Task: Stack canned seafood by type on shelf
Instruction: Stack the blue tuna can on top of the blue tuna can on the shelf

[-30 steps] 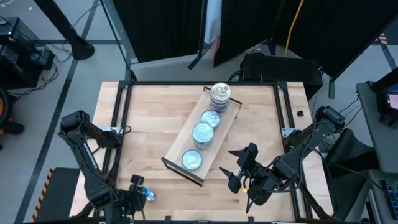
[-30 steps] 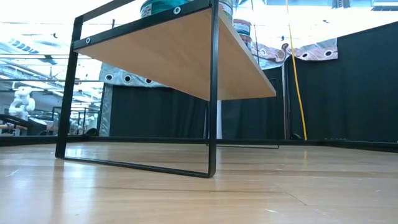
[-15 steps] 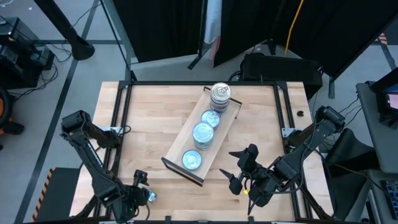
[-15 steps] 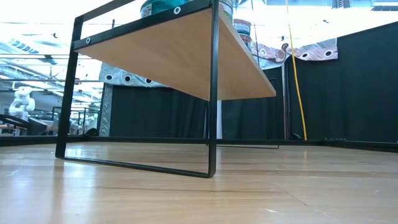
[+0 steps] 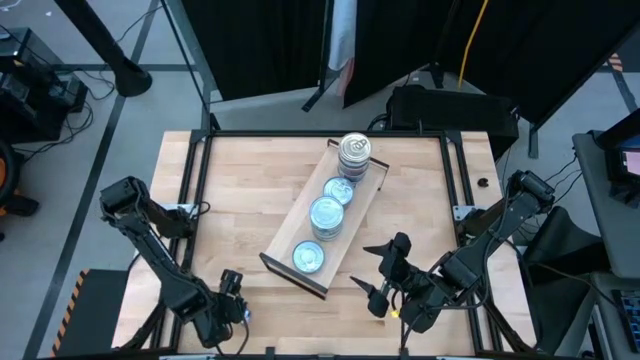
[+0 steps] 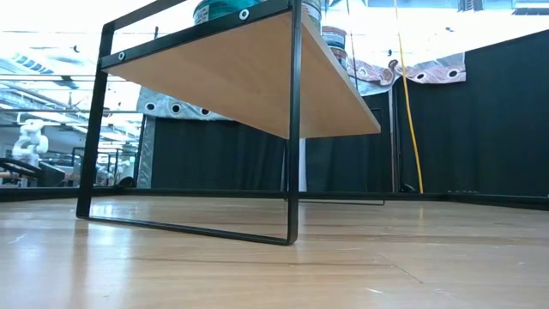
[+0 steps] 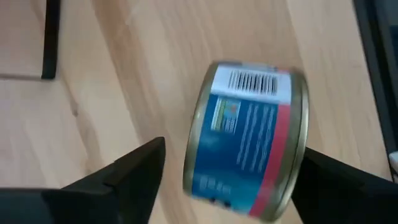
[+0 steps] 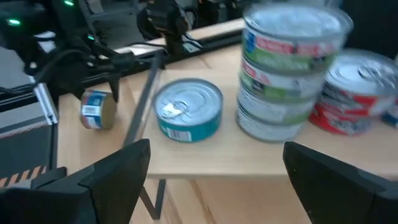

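Lying on its edge on the tabletop (image 5: 240, 200) near the front left corner, a loose tin (image 7: 245, 140) is sitting between the left gripper's (image 5: 232, 300) spread fingers (image 7: 124, 168), not yet touched. The shelf (image 5: 285, 240) is running diagonally across the middle, carrying the canned seafood (image 5: 327, 215) — a single tin at the near end, taller stacks toward the far end.

Closing well here, I judge, is a matter of centring the fingers on the tin's flat faces so it is not rolling away.

The left wrist view is showing the barcode label and the tipped pose; from above that tin is barely showing. The right wrist view is showing stack heights on the shelf — and the right gripper (image 5: 383, 273), fingers apart and empty, is waiting by the shelf's near end.
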